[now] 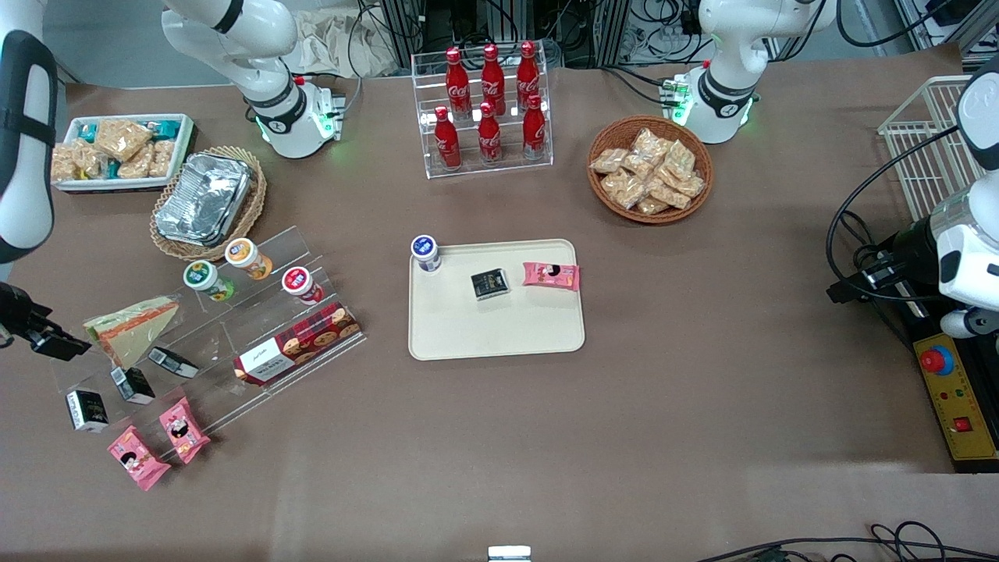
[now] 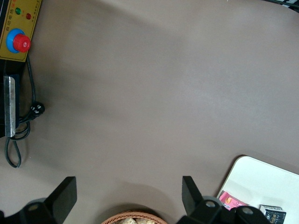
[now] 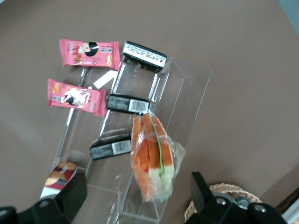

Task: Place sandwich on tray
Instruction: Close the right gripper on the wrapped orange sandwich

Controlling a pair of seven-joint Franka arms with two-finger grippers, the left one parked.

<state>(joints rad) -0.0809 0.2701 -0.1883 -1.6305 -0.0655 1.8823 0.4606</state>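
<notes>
Sandwich (image 1: pixel 134 326) first: in the front view it sits on the clear acrylic display stand (image 1: pixel 234 328) at the working arm's end of the table, propped on a step so its wide face shows, with small black boxes (image 1: pixel 133 384) just nearer the camera. Your target, the tray (image 1: pixel 499 328), lies mid-table, well apart, already carrying a yogurt cup (image 1: pixel 425 253), a black box and a pink packet, with plenty of bare surface nearer the camera. Your gripper (image 1: pixel 47 339) is only partly in frame at the edge, just beside the sandwich; the fingers are hard to read from here.

The left wrist view gives you a corner of the tray (image 2: pixel 261 179), bare table, the basket's rim and the yellow emergency-stop box with its cables.

The right wrist view settles it: the sandwich (image 3: pixel 152 156) stands on edge on the stand, orange and green filling facing you. The gripper (image 3: pixel 135 200) hangs over it, fingers (image 3: pixel 70 193) spread wide, straddling the wedge's line, touching nothing, holding nothing. Likely you're lined up to descend and pinch.
</notes>
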